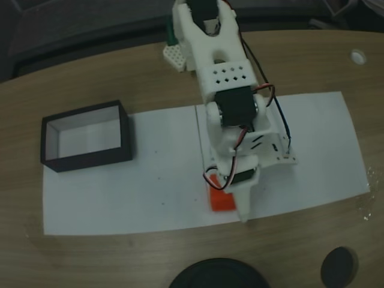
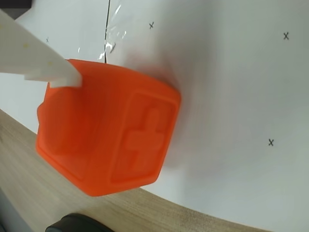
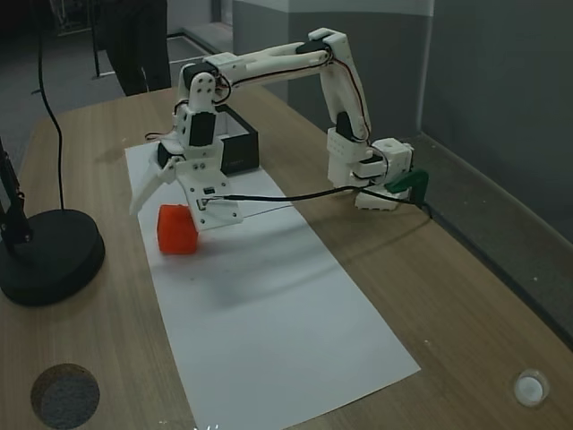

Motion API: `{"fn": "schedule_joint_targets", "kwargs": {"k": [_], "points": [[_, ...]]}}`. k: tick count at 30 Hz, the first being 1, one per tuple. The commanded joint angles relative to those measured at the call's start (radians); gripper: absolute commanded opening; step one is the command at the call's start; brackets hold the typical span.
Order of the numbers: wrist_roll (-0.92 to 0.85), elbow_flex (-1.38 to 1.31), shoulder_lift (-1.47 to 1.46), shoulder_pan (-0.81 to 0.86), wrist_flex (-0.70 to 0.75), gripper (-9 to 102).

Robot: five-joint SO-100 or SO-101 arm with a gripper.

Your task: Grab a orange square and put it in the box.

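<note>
Your fingers (image 3: 166,202) straddle the square (image 3: 177,229).
They're spread, one touching its top; the box (image 1: 86,139) lies well apart.

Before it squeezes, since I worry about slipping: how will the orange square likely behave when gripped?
The orange square looks like soft molded rubber, so probably squishy. Its flat faces suggest it won't roll. The smooth surface and rounded corners could let it slip under the white finger.
</note>
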Motion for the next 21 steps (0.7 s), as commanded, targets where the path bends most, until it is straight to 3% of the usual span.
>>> {"fn": "schedule_joint_targets", "kwargs": {"k": [1,7,21], "points": [[0.020,-0.140,0.011,0.014,0.091,39],[0.043,-0.308,0.057,-0.015,0.252,39],[0.067,-0.279,-0.107,0.031,0.199,39]]}}
